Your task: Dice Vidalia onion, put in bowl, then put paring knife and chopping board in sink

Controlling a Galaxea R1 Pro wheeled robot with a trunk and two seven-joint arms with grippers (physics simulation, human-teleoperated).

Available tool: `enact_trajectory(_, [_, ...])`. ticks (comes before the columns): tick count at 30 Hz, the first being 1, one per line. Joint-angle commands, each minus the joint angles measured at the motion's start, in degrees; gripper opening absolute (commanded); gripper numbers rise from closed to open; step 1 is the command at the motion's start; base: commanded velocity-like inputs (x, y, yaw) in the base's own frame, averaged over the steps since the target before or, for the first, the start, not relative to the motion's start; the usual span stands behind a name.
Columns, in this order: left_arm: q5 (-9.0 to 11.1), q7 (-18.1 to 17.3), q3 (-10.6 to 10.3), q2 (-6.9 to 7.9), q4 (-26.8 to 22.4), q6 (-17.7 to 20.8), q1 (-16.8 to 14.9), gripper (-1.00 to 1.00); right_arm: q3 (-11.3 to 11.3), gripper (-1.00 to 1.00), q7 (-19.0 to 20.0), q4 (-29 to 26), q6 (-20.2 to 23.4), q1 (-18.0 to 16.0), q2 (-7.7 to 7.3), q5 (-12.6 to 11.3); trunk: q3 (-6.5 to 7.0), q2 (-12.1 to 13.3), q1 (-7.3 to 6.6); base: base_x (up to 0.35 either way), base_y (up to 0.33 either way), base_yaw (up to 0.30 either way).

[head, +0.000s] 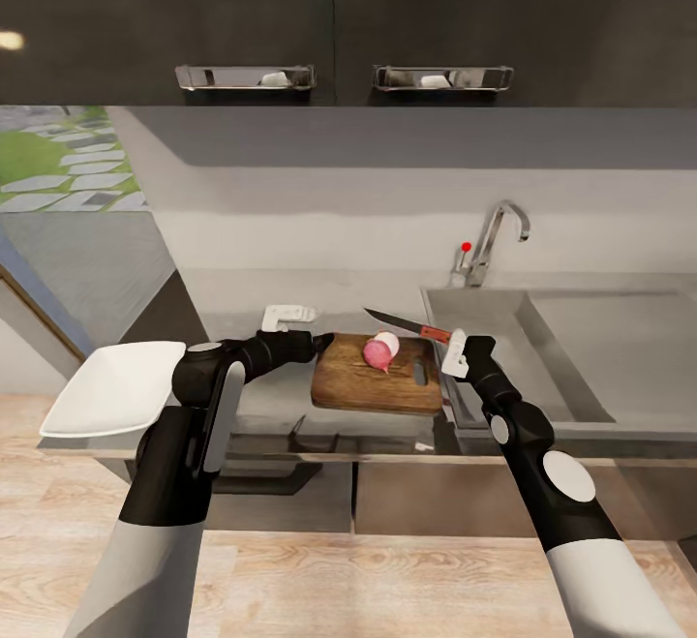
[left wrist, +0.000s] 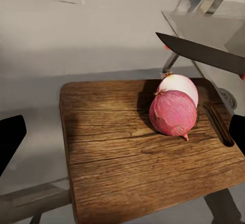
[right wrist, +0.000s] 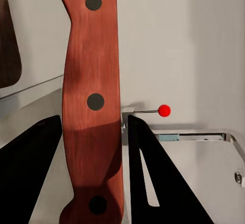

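The chopping board [head: 363, 386] lies on the countertop [head: 232, 299] just left of the sink [head: 581, 348]. On the board rests the onion [left wrist: 173, 109], which looks split into two pieces, a pinkish one in front of a paler one. My right gripper [head: 448, 341] is shut on the orange-red handle [right wrist: 92, 106] of the paring knife [head: 399, 322]. Its dark blade [left wrist: 204, 53] hangs in the air over the onion. My left gripper [head: 318, 340] is open at the board's left edge, with its black fingertips [left wrist: 10, 140] spread wide. The white bowl [head: 116, 386] sits at the countertop's left end.
A chrome tap [head: 496, 231] with a red knob [head: 466, 247] stands behind the sink. Dark wall cabinets with metal handles [head: 247, 76] hang overhead. The counter's metal front edge [head: 387, 449] runs just below the board, with wooden floor beneath.
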Motion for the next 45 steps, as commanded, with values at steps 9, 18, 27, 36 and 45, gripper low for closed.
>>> enact_trajectory(9, [0.23,0.04,0.03,-0.02,-0.04,0.32,-0.06,1.0,0.01,-1.0,0.21,-0.08,-0.15,0.0,-0.03,0.45,-0.11,-0.11,0.03,0.019,0.0,0.0])
enact_trajectory(18, [0.23,0.04,0.07,-0.02,-0.04,0.32,-0.07,1.0,0.01,-1.0,0.21,-0.08,-0.14,-0.01,-0.03,0.45,-0.11,-0.11,0.03,0.124,0.0,0.0])
enact_trajectory(27, [0.23,0.04,0.05,-0.02,-0.04,0.32,-0.07,1.0,0.01,-1.0,0.21,-0.08,-0.13,-0.02,-0.03,0.45,-0.11,-0.11,0.03,0.003,0.0,0.0])
enact_trajectory(36, [0.23,0.04,0.07,-0.02,-0.04,0.32,-0.05,1.0,0.01,-1.0,0.21,-0.08,-0.14,-0.03,-0.03,0.45,-0.11,-0.11,0.03,-0.147,0.0,0.0])
enact_trajectory(45, [0.23,0.04,0.07,-0.02,-0.04,0.32,-0.05,1.0,0.01,-1.0,0.21,-0.08,-0.13,-0.02,-0.03,0.45,-0.11,-0.11,0.03,-0.02,0.0,0.0])
